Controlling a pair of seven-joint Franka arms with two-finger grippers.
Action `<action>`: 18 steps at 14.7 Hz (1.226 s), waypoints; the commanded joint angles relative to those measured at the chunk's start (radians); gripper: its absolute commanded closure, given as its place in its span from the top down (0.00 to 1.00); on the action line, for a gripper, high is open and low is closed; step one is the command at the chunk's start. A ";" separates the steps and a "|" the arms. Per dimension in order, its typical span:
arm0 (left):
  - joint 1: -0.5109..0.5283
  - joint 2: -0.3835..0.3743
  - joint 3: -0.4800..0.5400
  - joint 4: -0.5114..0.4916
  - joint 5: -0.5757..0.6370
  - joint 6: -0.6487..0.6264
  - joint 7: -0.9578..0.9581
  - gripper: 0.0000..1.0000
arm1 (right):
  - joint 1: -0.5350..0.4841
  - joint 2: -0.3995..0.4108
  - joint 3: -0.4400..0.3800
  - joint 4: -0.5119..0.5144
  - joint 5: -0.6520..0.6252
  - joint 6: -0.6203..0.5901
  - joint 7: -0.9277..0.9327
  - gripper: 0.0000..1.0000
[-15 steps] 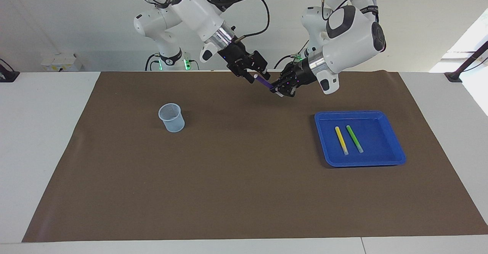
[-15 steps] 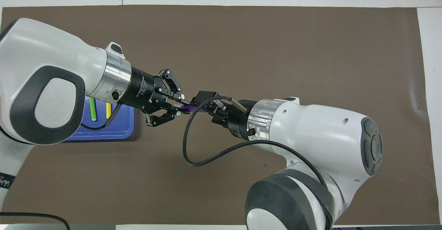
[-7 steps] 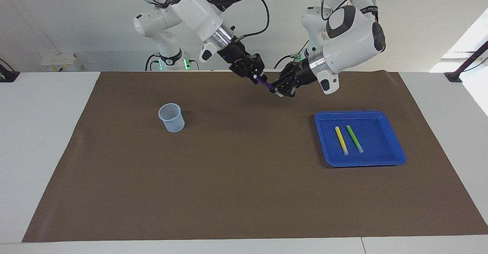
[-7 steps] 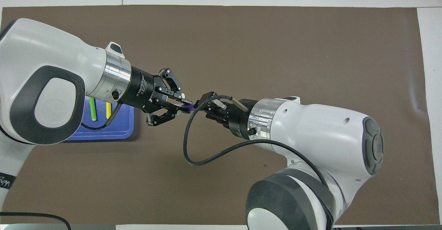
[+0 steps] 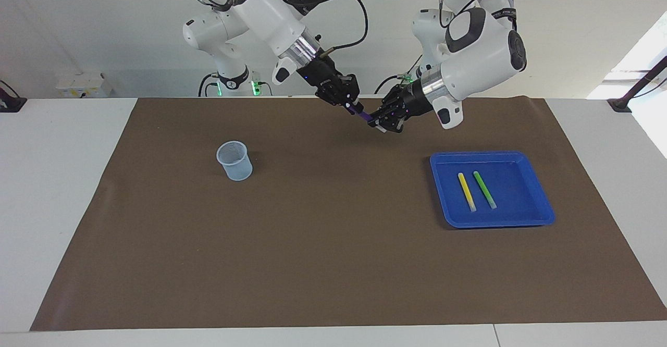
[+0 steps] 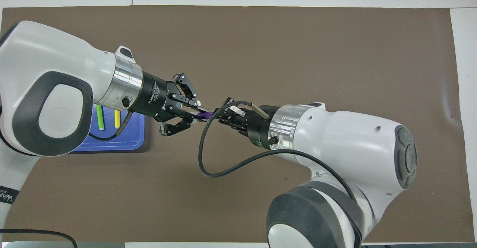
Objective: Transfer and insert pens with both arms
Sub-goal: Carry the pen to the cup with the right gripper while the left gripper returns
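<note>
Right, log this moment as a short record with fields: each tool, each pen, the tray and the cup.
left tool: shut on purple pen, raised over the brown mat
right tool: shut on purple pen
purple pen: held in the air by both tools
yellow pen: lying in blue tray
green pen: lying in blue tray, beside yellow pen
blue tray: toward the left arm's end
cup: upright, toward the right arm's end

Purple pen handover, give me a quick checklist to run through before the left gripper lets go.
1. Right gripper shut on purple pen: ok.
2. Left gripper shut on the pen's other end: ok.
3. Pen held in the air over the brown mat: ok.
4. Cup upright toward the right arm's end: ok.
5. Yellow pen and green pen lying in the blue tray: ok.
6. Firmness of right grip: cannot tell.
</note>
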 commanded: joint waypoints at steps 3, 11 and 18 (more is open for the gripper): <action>-0.017 -0.028 0.011 -0.032 -0.021 0.034 -0.019 0.00 | -0.008 -0.003 0.001 0.002 -0.016 -0.047 -0.004 0.00; -0.040 -0.031 0.014 -0.030 -0.014 0.062 -0.005 1.00 | -0.083 -0.029 -0.005 0.046 -0.234 -0.303 -0.051 0.00; 0.007 -0.044 0.023 -0.065 0.122 0.057 0.197 1.00 | -0.274 -0.113 -0.008 0.013 -0.648 -0.578 -0.482 0.00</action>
